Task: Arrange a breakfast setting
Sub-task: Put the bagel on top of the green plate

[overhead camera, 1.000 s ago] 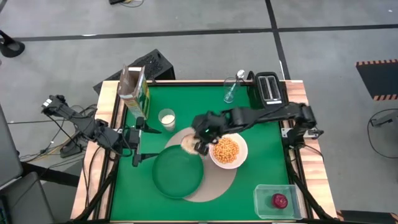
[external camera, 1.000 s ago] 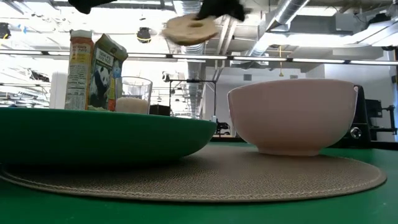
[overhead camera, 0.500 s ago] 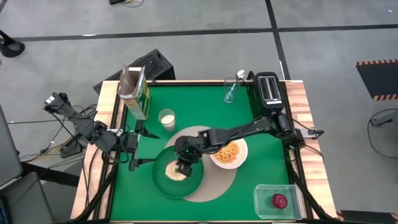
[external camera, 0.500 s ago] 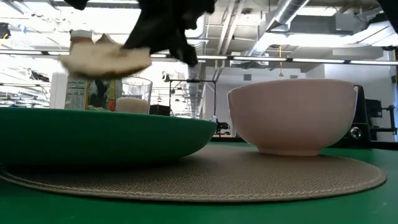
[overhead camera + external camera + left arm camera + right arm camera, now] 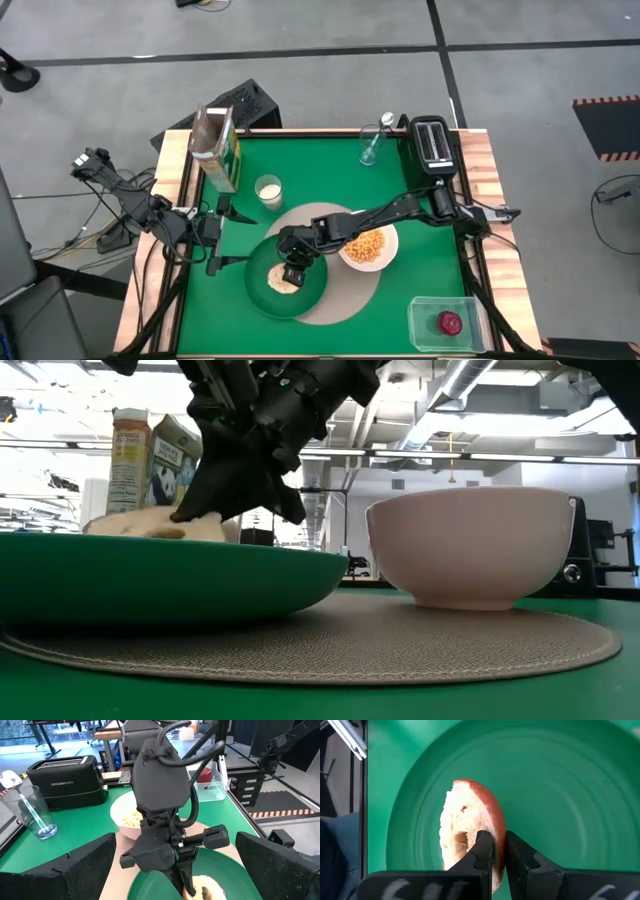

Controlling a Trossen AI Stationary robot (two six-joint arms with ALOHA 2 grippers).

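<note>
My right gripper (image 5: 290, 272) is shut on the small pale bagel (image 5: 470, 830) low over the dark green plate (image 5: 256, 292), which lies on the round beige placemat (image 5: 350, 300). In the low view the bagel (image 5: 150, 525) sits at the height of the plate rim (image 5: 170, 550), which hides its underside. The white bowl (image 5: 367, 245) with cereal stands on the placemat to the plate's right. My left gripper (image 5: 245, 235) is open and empty at the plate's left. The milk glass (image 5: 267, 190) and the cereal box (image 5: 218, 148) stand at the far left. My right gripper pinches the bagel's rim (image 5: 492, 827) between its two fingers, one on the pale cut face, the other on the brown crust. The fingers come from above, slanting down. Whether the bagel touches the plate, I cannot tell.
A red apple (image 5: 450, 322) lies in a clear container at the near right corner. A glass with the metal spoon (image 5: 372, 148) and a black toaster (image 5: 432, 142) stand along the far edge. Bare green table lies to the right of the bowl.
My right gripper has carried the bagel from above the placemat's far part toward the table's left and near edges and down into the plate. The bagel has gone from high above the rim to the height of the rim.
</note>
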